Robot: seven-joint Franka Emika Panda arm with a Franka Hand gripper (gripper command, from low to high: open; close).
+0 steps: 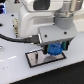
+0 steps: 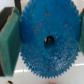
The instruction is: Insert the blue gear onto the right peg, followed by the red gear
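Gripper [image 1: 53, 48] is clenching the flat, round, bright-blue plastic gear [image 2: 46, 41] between its teal finger pads [image 2: 8, 40], one pad pressing each side of the toothed rim. In the exterior view the gear is hanging just above the black-rimmed pale rectangular plate [image 1: 37, 58] on the white table [image 1: 20, 72]; right peg hidden.

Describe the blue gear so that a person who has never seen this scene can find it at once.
Find the large white robot arm in the exterior view and follow it down to its end effector, above the black-rimmed plate. The blue gear sits between its fingers. It is the only bright blue toothed disc, with a dark centre hole.
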